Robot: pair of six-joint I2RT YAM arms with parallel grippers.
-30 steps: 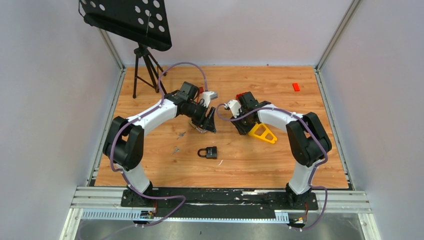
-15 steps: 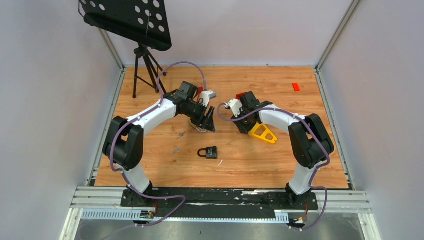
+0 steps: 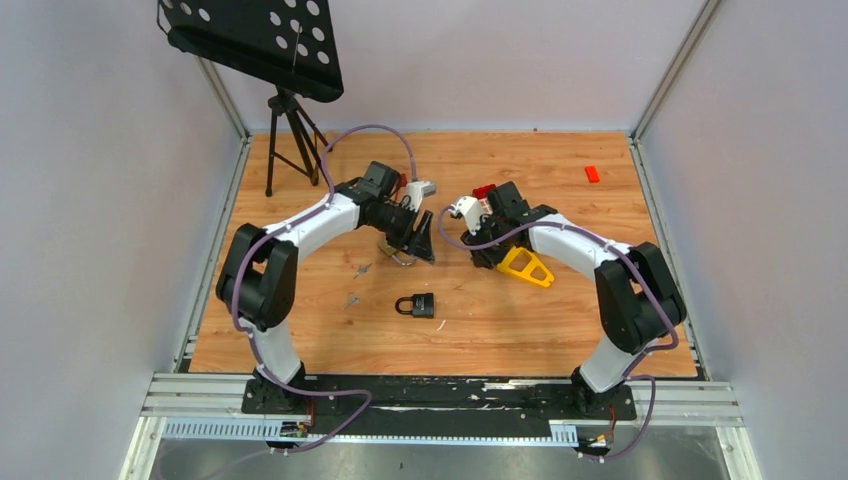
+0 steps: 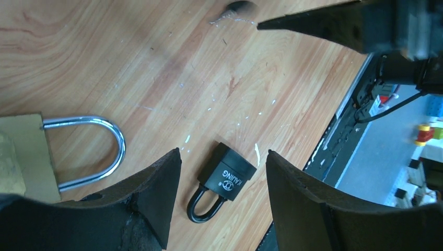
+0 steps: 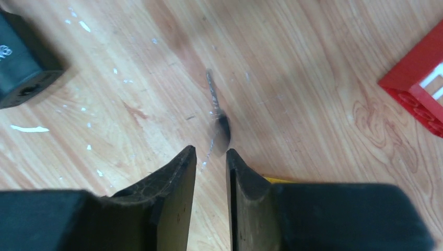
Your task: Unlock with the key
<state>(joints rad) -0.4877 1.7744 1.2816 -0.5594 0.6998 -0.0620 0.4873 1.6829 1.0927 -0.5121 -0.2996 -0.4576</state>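
The left gripper hangs over the middle of the scratched wooden table with its two black fingers spread wide and nothing between them. Framed in that gap in the left wrist view, well below, lies the small black padlock with a black shackle, flat on the wood with its shackle closed; from above it sits alone toward the near side of both grippers. Just beside the left fingers lies a brass padlock with a silver shackle, its body partly cut off by the frame edge and the finger. The right gripper points down at the table opposite the left one, its fingers drawn close with only a thin slit between them. The small dark-headed metal key sits right at their tips, blade pointing away, but it is blurred, so I cannot tell whether the tips pinch its near end or merely stand over it. A yellow triangular plastic piece lies just beside the right gripper, and a flat red plastic piece shows at the right edge of the right wrist view. A black perforated music stand rises at the far left corner.
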